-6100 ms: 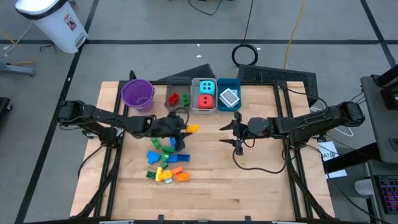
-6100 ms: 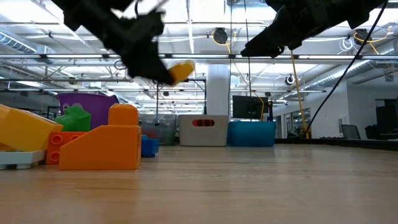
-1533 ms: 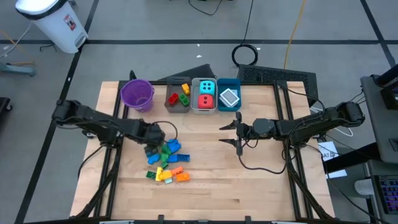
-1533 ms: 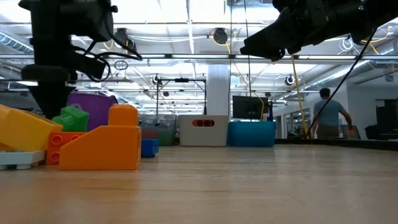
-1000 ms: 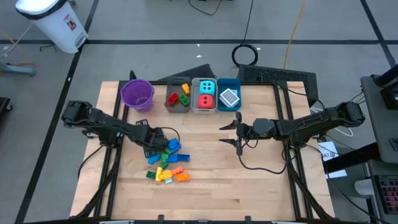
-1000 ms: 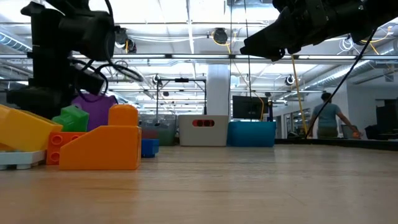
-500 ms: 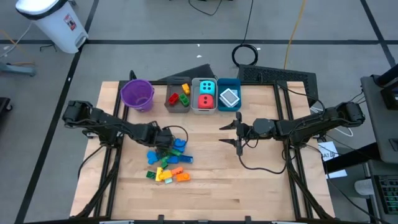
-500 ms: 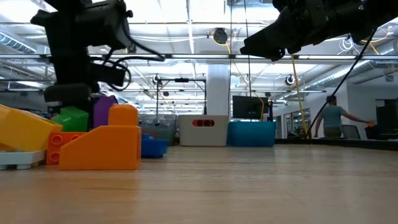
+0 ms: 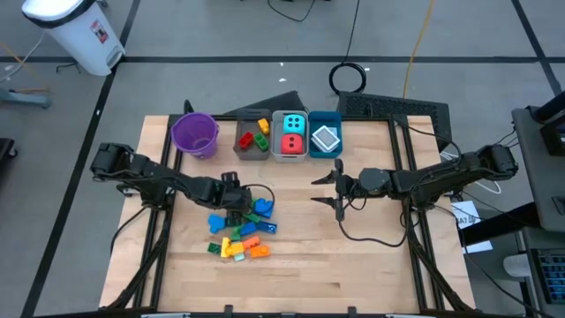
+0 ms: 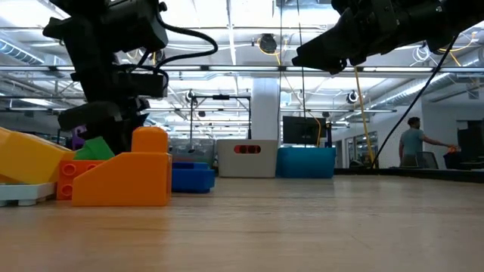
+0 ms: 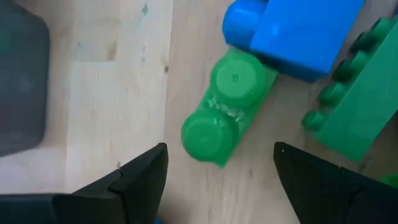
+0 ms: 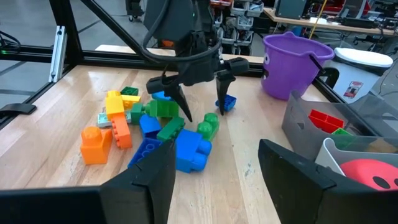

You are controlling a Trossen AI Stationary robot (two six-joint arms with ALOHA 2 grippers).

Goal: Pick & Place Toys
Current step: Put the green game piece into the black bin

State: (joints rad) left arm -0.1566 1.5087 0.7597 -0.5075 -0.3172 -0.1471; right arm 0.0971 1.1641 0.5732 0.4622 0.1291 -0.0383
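Since half a second ago the left gripper has moved rightward low over the table to the upper edge of the brick pile, and the blue bricks there have shifted right with it. Its fingers stand apart and point down, straddling a small green brick without touching it.

That green brick is a short two-stud piece sitting upright on the bare wood, so its round studs face up toward the wrist camera. In the right wrist view its long axis runs roughly from the pile toward the purple bucket. It is glossy, bright green, with a faint scuffed patch between the two studs. One end touches a blue brick, and a longer dark green brick lies just beside it. Orange and yellow bricks sit on the near side of the pile.

The right gripper hangs above the table, well apart from the pile and near the blue bin, fingers parted and empty.
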